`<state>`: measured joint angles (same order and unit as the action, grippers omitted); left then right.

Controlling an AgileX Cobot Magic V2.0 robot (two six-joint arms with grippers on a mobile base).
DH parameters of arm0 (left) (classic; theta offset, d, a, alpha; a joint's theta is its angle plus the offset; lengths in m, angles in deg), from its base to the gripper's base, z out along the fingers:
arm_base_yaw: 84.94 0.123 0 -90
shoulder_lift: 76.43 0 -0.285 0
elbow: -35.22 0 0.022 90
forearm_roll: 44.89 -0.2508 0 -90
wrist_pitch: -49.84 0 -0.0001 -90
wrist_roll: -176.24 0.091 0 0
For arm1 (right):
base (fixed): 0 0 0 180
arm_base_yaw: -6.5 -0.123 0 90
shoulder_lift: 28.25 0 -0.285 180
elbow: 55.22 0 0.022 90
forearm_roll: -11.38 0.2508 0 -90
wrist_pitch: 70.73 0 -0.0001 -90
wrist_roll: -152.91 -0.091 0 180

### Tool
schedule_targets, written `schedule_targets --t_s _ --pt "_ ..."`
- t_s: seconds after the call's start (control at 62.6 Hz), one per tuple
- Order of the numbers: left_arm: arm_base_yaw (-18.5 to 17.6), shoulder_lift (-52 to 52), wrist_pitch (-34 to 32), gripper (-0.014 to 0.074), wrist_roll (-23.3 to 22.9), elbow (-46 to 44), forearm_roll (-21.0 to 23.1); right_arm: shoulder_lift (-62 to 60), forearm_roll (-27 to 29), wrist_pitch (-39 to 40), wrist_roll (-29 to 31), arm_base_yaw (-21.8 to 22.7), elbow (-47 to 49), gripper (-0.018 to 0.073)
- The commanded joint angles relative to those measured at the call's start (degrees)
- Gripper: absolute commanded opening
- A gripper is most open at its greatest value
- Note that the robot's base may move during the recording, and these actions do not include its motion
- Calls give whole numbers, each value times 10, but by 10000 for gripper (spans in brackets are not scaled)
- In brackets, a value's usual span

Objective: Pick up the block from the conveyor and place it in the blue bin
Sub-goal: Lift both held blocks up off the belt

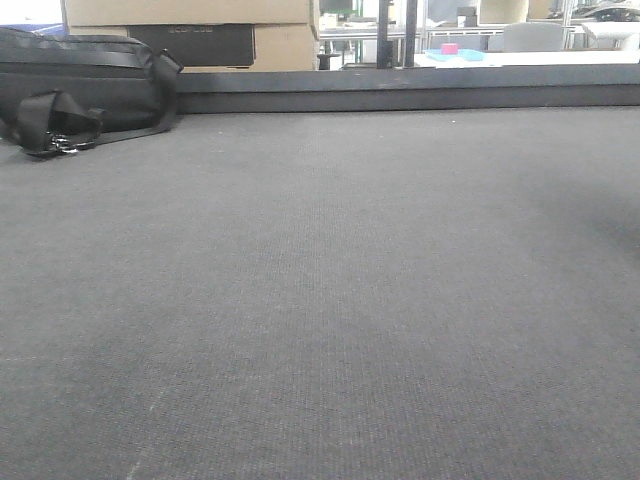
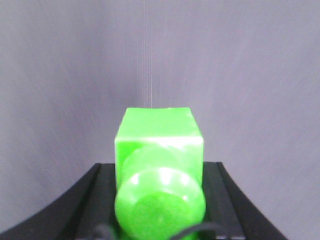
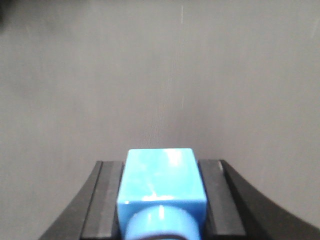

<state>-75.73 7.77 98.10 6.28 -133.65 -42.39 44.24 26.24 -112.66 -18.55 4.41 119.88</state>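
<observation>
The conveyor (image 1: 320,300) fills the front view as a wide dark grey woven belt with a dark raised far edge (image 1: 420,98). Neither gripper shows there. In the left wrist view my left gripper (image 2: 160,167) is shut on a green block (image 2: 159,137) with a round stud, just over the belt (image 2: 225,75). In the right wrist view my right gripper (image 3: 160,164) is shut on a blue block (image 3: 161,172), black pads pressing both its sides, above the belt (image 3: 225,75). Far behind the belt stands a low light-blue container (image 1: 468,55) holding a pink thing; I cannot tell whether it is the blue bin.
A black bag (image 1: 70,85) with a strap lies on the belt at the far left. Cardboard boxes (image 1: 190,12) stand behind it. White tables and metal posts (image 1: 395,35) show beyond the far edge.
</observation>
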Motion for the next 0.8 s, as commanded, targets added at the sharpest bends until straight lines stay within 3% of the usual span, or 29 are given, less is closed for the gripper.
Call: schedule_targets --t_s 0.0,0.272,0.384,0.495,0.783 --pt "-2 -71 -66 -111 7 2 16 -33 2 56 22 2 -14 -162" --pt "-2 -231 -279 -111 7 104 77 -143 2 233 23 2 -172 -162" --pt "-2 -299 -346 -111 7 168 79 -193 2 281 23 2 -238 -162" --pt "-2 -348 -376 -111 7 210 76 -219 2 290 23 2 -269 -162" --pt "-5 -413 -368 -111 7 223 74 -226 17 297 22 2 -272 -162"
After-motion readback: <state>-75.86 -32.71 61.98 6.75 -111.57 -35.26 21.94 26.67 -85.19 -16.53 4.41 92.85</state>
